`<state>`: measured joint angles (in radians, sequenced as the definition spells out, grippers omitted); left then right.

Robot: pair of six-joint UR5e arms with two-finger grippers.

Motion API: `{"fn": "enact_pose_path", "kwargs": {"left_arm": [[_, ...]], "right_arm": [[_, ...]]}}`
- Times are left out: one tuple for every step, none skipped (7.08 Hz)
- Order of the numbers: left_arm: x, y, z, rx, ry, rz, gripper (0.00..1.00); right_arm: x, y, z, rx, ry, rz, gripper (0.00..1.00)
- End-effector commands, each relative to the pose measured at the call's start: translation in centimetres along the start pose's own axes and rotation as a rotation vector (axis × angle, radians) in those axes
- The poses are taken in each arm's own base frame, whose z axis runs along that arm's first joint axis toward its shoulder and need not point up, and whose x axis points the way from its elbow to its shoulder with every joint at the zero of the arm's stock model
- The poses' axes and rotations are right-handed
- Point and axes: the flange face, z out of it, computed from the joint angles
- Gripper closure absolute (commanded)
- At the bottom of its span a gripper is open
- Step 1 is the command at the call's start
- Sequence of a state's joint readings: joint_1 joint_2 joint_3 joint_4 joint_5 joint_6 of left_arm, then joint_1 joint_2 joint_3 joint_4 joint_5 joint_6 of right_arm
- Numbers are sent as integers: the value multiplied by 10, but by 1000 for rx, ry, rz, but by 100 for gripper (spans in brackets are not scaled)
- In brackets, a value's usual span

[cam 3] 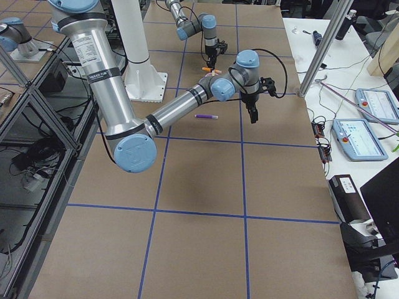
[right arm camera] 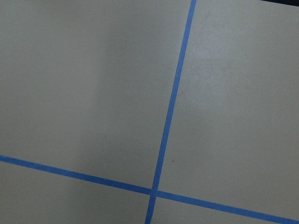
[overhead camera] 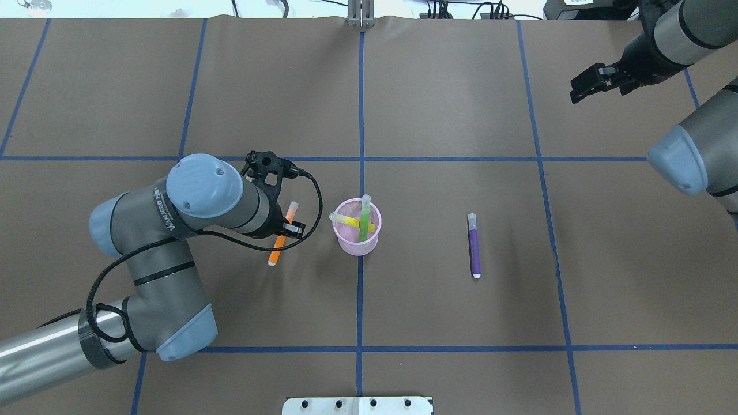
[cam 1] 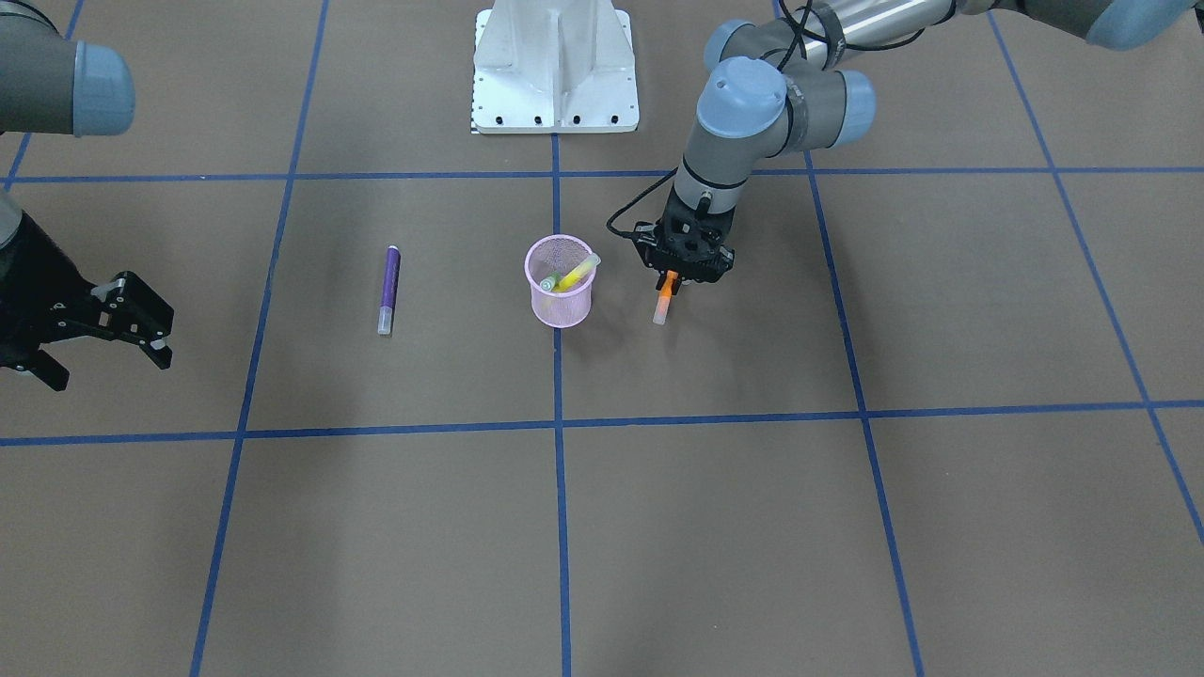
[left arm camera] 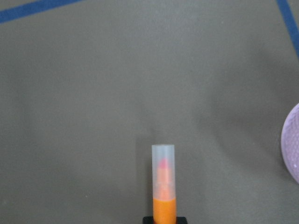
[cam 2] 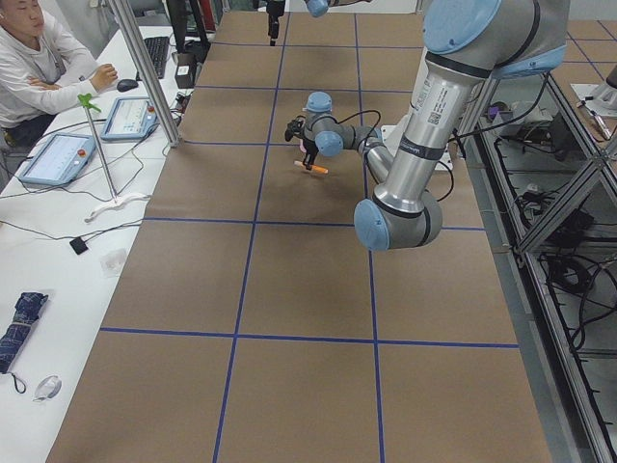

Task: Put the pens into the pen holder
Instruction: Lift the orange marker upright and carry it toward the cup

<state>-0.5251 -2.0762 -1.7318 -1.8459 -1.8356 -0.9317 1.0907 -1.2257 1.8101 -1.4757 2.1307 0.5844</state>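
The pink mesh pen holder point(cam 1: 561, 299) point(overhead camera: 353, 244) stands near the table's middle, with a yellow pen point(cam 1: 578, 273) point(overhead camera: 346, 221) and a green pen point(overhead camera: 364, 222) leaning inside it. My left gripper point(cam 1: 679, 278) point(overhead camera: 286, 228) is shut on the orange pen point(cam 1: 664, 303) point(overhead camera: 277, 251), just beside the holder on its left in the overhead view. In the left wrist view that pen's point(left arm camera: 163, 186) clear cap points away and casts a shadow on the table top. A purple pen point(cam 1: 388, 288) point(overhead camera: 474, 246) lies flat on the holder's other side. Far off it, my right gripper point(cam 1: 103, 365) point(overhead camera: 578, 92) hangs open and holds nothing.
The robot's white base plate point(cam 1: 555, 75) point(overhead camera: 357, 405) sits at the table's robot-side edge. Blue tape lines point(right arm camera: 173, 107) grid the brown surface. A person point(cam 2: 39, 58) sits at a side desk with tablets point(cam 2: 58, 159) beyond the table's left end.
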Motion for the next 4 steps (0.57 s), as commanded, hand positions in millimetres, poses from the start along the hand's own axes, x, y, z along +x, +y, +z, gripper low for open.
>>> {"fn": "enact_pose_path", "kwargs": {"left_arm": [[16, -21, -71, 190, 70, 24, 100], [27, -26, -90, 321, 147, 51, 100], [31, -24, -100, 419, 272, 81, 100], [34, -27, -105, 536, 333, 84, 100]], "right_arm": [[0, 0, -1, 1, -1, 7, 0], [-1, 1, -1, 2, -1, 8, 0], [-1, 0, -1, 2, -1, 8, 0], [-1, 0, -1, 2, -1, 8, 0]]}}
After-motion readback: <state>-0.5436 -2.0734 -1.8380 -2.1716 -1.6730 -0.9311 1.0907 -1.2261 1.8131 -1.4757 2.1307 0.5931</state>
